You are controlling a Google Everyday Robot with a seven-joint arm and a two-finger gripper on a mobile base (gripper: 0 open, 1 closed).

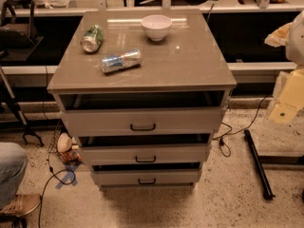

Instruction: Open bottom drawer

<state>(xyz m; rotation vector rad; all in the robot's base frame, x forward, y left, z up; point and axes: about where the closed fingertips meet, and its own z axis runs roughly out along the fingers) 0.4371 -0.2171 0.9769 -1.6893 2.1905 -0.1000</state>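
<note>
The single camera looks down from in front of the bench (pixel 190 65), facing its drawer fronts at middling range, with the bottom drawer (pixel 146 176) low at centre. The tool (pixel 284 106) sits at the right edge, apart from the bench.
</note>
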